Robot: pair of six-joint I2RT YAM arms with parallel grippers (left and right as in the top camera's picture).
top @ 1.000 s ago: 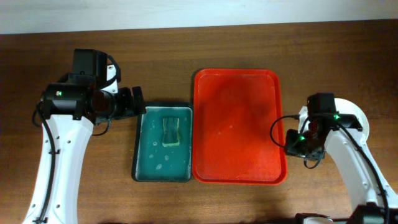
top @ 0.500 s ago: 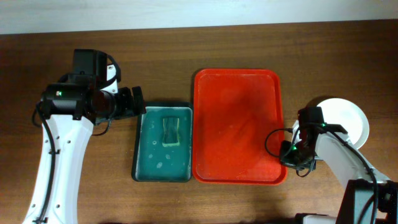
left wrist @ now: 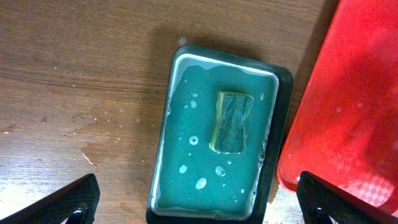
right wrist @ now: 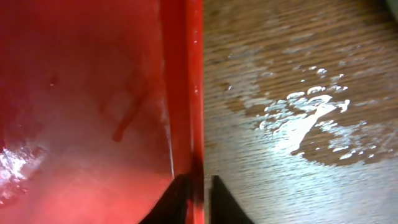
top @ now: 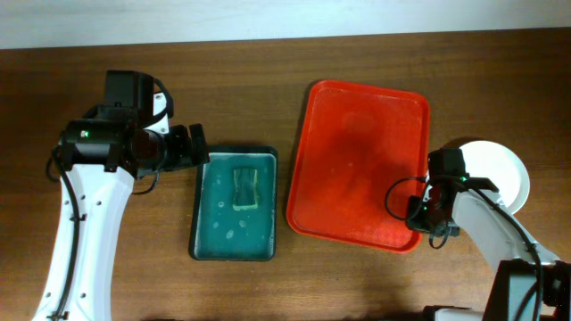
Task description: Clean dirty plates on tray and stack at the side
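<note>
The red tray (top: 357, 160) lies right of centre in the overhead view, turned a little askew, with nothing on it. My right gripper (top: 419, 214) is shut on the tray's right rim (right wrist: 194, 118), one finger inside the rim and one outside. A stack of white plates (top: 495, 169) sits on the table right of the tray, partly hidden by my right arm. My left gripper (left wrist: 196, 208) is open and empty, above the left side of the teal basin (left wrist: 180, 143).
The dark teal basin (top: 234, 214) holds soapy water and a green-yellow sponge (top: 243, 187), just left of the tray. Water puddles (right wrist: 305, 118) wet the wood right of the tray rim. More drops lie left of the basin (left wrist: 93, 152).
The tray has shifted right and rotated, its far end swinging right, away from the basin. My right arm uncovered the plate stack earlier and now grips the rim. The left arm has not moved.
</note>
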